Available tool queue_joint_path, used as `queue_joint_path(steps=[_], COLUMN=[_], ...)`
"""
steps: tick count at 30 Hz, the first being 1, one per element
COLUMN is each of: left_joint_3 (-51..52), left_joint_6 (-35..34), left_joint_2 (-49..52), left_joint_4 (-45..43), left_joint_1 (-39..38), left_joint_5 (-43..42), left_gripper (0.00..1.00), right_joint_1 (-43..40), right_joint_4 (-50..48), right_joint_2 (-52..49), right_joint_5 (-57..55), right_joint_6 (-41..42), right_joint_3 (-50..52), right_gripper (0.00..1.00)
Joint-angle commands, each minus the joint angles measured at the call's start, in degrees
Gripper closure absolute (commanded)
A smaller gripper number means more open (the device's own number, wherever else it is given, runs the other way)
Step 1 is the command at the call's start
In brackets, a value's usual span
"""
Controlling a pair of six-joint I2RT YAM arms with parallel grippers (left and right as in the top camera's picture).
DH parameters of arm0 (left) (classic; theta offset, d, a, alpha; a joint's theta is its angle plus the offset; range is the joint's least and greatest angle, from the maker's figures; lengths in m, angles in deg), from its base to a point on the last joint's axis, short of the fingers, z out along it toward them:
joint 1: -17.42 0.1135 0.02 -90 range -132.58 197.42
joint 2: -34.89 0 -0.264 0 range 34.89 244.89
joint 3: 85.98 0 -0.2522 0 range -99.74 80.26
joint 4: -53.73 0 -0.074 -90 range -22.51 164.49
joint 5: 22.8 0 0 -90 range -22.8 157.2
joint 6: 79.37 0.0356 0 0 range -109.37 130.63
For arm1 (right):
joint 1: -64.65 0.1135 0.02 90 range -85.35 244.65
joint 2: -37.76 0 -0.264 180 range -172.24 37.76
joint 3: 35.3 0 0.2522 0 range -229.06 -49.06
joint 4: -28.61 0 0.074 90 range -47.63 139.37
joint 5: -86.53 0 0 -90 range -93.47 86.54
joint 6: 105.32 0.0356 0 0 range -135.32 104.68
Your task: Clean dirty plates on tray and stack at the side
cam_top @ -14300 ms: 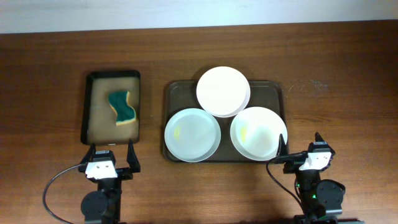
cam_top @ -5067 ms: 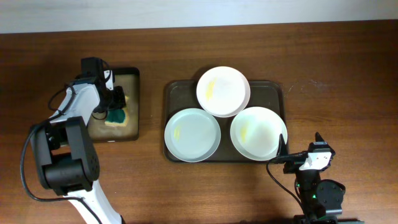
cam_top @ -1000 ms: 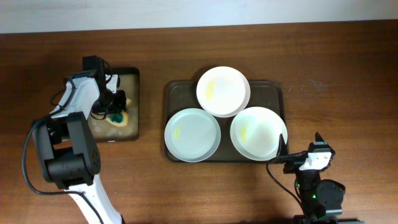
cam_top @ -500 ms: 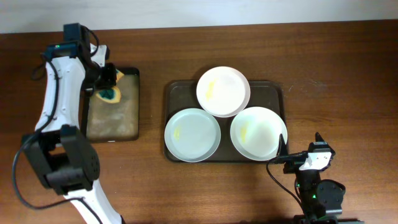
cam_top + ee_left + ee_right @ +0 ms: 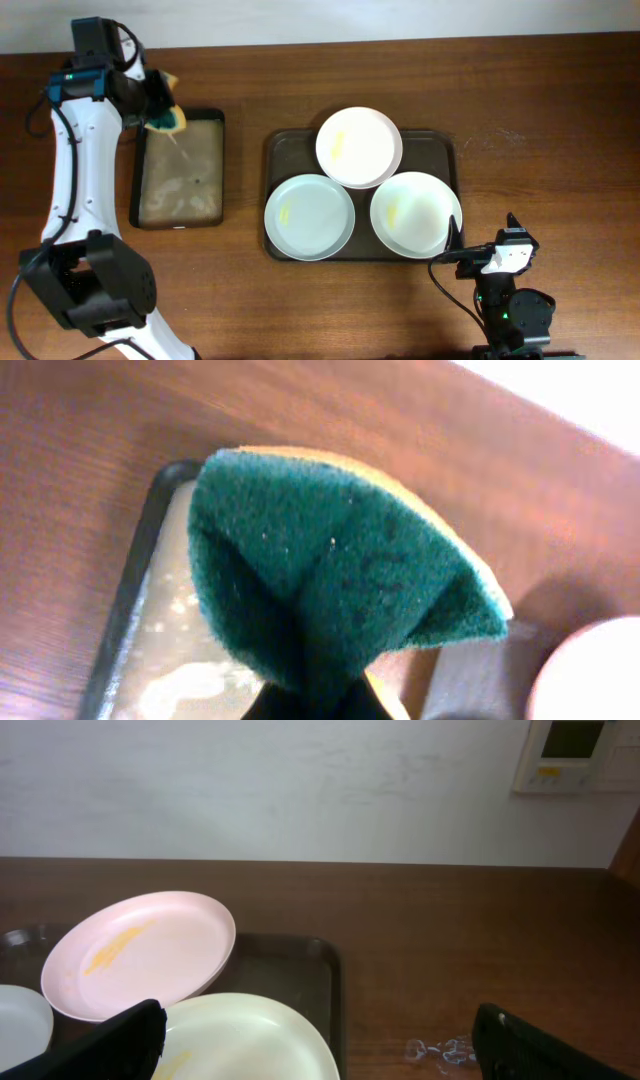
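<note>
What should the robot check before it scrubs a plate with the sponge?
1. sponge pinched in left gripper: ok.
2. sponge held up above the small black tray: ok.
3. Three plates on the brown tray: ok; the back plate overlaps the front two.
4. Yellow smears showing on all three: ok.
5. right gripper open: ok.
6. sponge wet enough: cannot tell.

An indoor robot test room, likely a lab or office, is suggested: a brown wooden table [image 5: 540, 120] is set against a plain white wall [image 5: 300, 790], where a thermostat-like control panel [image 5: 572, 755] is mounted.
</note>
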Motion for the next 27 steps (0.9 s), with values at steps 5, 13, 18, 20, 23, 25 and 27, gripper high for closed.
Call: queue_joint_path(steps=[5, 13, 18, 20, 23, 25, 27], left_joint_3=[2.1, 2.1, 2.1, 2.1, 2.1, 2.1, 2.1], left_joint_6=[-2.3, 19.3, 23.3, 23.3, 23.3, 23.2, 23.1], left_joint_2=[-2.5, -4.4, -4.4, -4.4, -4.4, -4.4, -4.4], left_joint_4=[-6.7, -6.4, -5.3, -5.3, -5.4, -5.5, -5.5], left_joint_1=[1.9, 0.3, -4.2, -5.9, -9.1, -10.1, -10.2], left_joint_5=[-0.6, 0.0, 15.9, 21.6, 29.3, 32.7, 36.2], left_gripper=[1.00, 1.00, 1.00, 1.00, 1.00, 1.00, 1.00], right_joint_1=[-0.2, -0.2, -0.2, -0.2, -0.2, -0.2, -0.2], right_joint_4=[0.2, 0.2, 0.2, 0.2, 0.2, 0.2, 0.2], right_joint_2=[0.3, 0.3, 0.3, 0.3, 0.3, 0.3, 0.3], right_joint_5=[-0.5, -0.5, -0.5, -0.5, -0.5, -0.5, -0.5], right_joint_6=[-0.2, -0.2, -0.2, -0.2, -0.2, -0.2, -0.2], right_joint_3=[0.5, 0.5, 0.5, 0.5, 0.5, 0.5, 0.5], right_gripper=[0.02, 0.02, 0.02, 0.02, 0.02, 0.02, 0.02])
